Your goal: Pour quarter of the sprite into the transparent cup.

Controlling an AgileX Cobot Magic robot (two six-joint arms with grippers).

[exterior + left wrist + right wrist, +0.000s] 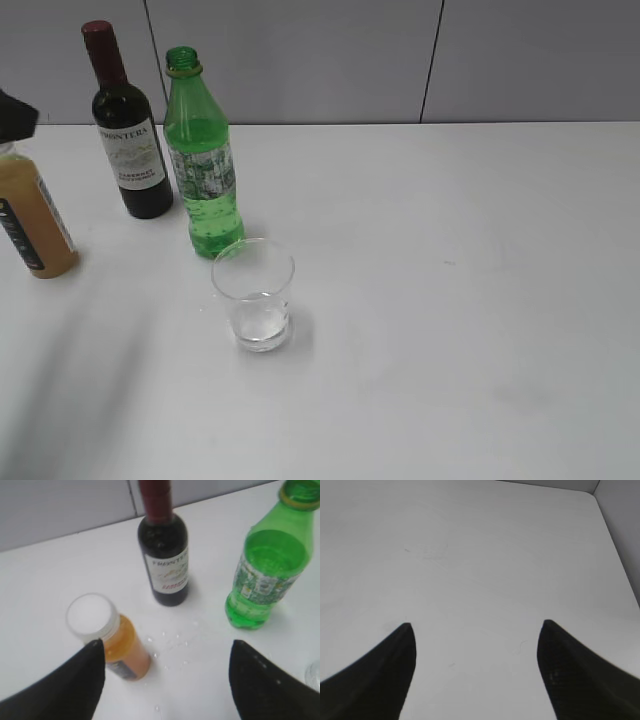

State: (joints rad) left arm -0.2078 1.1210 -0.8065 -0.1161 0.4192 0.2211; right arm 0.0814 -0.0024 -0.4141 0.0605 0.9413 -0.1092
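The sprite (203, 160) is a green bottle with no cap, standing upright on the white table; it also shows in the left wrist view (267, 570). The transparent cup (254, 295) stands just in front of it and holds a little clear liquid; its edge shows in the left wrist view (314, 676). My left gripper (167, 652) is open and empty, above the table near the orange-brown bottle; only a dark part of it shows at the exterior view's left edge (15, 115). My right gripper (476, 624) is open and empty over bare table, out of the exterior view.
A dark wine bottle (128, 130) stands left of the sprite. An orange-brown bottle with a white cap (112, 637) stands at the far left (35, 215). Water drops lie on the table (175, 642). A grey wall runs behind the table.
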